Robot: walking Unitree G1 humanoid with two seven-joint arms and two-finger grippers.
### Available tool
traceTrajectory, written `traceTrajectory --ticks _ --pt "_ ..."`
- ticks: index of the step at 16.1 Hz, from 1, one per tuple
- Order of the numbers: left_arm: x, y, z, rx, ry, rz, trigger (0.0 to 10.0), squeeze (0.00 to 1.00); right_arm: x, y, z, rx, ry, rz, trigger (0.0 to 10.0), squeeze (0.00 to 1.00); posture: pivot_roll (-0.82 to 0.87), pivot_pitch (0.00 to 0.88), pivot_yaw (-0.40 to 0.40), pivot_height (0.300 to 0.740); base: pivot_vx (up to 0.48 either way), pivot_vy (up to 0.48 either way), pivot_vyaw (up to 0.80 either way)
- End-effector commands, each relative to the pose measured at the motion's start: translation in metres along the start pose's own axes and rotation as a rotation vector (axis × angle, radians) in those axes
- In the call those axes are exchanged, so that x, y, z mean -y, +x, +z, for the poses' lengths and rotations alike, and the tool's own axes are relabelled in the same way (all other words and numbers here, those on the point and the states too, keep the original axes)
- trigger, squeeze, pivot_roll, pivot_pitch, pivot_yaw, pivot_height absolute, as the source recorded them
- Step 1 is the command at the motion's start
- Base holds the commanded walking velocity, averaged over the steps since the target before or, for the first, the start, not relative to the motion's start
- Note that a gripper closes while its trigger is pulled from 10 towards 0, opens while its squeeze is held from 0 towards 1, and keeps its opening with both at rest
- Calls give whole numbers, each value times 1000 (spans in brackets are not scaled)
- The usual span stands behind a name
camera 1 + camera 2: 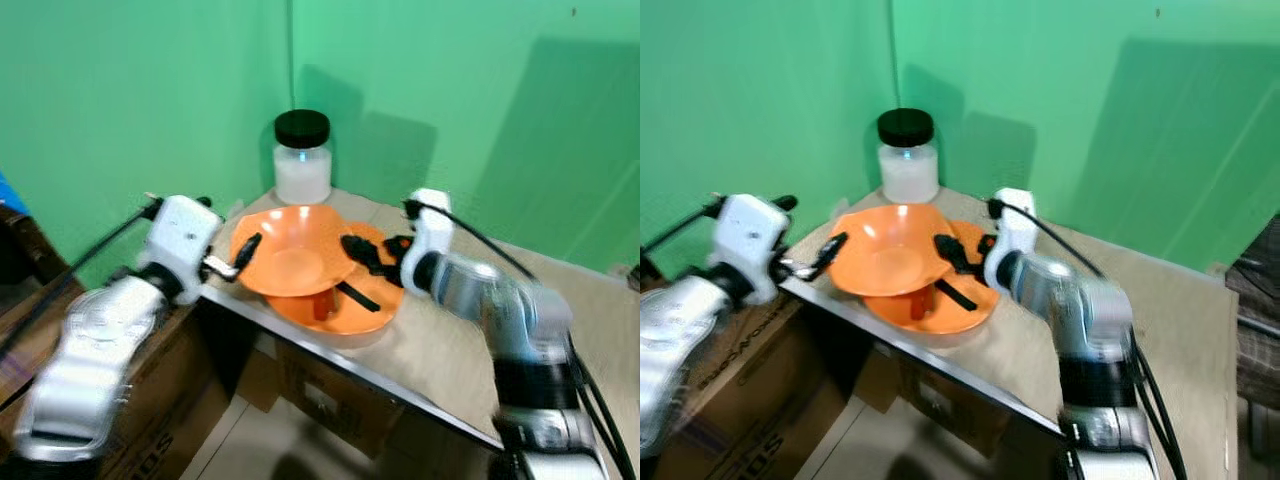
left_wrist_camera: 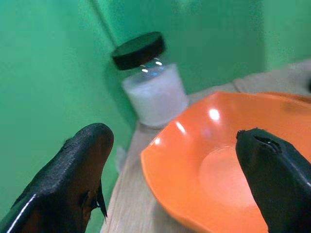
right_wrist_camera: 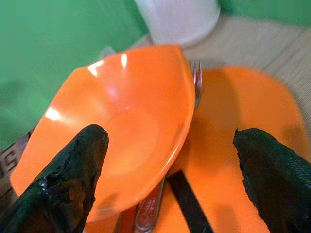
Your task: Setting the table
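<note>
An orange bowl [image 1: 295, 255] rests tilted on an orange plate [image 1: 352, 312] near the corner of the wooden table [image 1: 450, 350]. Cutlery lies between them: a fork [image 3: 197, 80] beside the bowl's rim and a red handle [image 1: 321, 305] under it. My left gripper [image 1: 237, 258] is open at the bowl's left rim, its fingers [image 2: 80, 170] spread on either side of the edge. My right gripper [image 1: 352, 272] is open over the plate at the bowl's right rim, one finger [image 3: 73, 179] toward the bowl and the other over the plate.
A jar [image 1: 302, 160] of white powder with a black lid stands behind the bowl in the corner of the green walls. The table's front edge [image 1: 330, 355] runs diagonally close to the plate. Cardboard boxes [image 1: 160, 400] sit on the floor below.
</note>
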State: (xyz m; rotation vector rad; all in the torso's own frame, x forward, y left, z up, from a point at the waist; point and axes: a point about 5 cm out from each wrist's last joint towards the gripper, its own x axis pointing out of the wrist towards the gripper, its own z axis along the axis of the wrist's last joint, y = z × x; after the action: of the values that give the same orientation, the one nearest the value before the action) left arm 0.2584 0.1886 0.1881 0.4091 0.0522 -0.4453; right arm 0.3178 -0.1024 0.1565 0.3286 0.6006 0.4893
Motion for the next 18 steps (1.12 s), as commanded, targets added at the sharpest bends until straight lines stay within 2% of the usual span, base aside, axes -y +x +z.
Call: traceTrajectory --ticks 1,5,6,7,8,10,14,18 --pt "1 -7 -1 -8 4 -51 10000 0 -3 4 -2 -57 31 26 10000 0 -46 0 1 740 0 0 0" --pt "3 -15 -6 -35 -6 -96 10000 0 -14 11 -9 -139 119 86 9804 0 -43 0 -7 740 0 0 0" --pt "3 -17 -6 -39 -13 -118 10000 0 -13 16 -13 -175 143 55 3804 0 -43 0 -9 740 0 0 0" --pt "4 -18 -6 -40 -14 -126 10000 0 -12 18 -13 -181 160 45 1137 0 -42 0 -9 740 0 0 0" --pt "4 -19 -6 -39 -13 -126 10000 0 -12 19 -13 -179 188 37 0 0 -42 0 -10 740 0 0 0" --pt "4 -20 -4 -34 -20 -119 10000 0 -16 20 -13 -180 229 70 0 0 -39 0 -14 740 0 0 0" --pt "11 -19 -5 -39 -37 -146 10000 0 -16 25 -22 -205 308 41 0 0 -38 0 -22 740 0 0 0" --pt "22 -25 -10 -63 -114 -226 10000 0 -18 28 -22 -198 359 46 0 0 -37 0 -27 740 0 0 0"
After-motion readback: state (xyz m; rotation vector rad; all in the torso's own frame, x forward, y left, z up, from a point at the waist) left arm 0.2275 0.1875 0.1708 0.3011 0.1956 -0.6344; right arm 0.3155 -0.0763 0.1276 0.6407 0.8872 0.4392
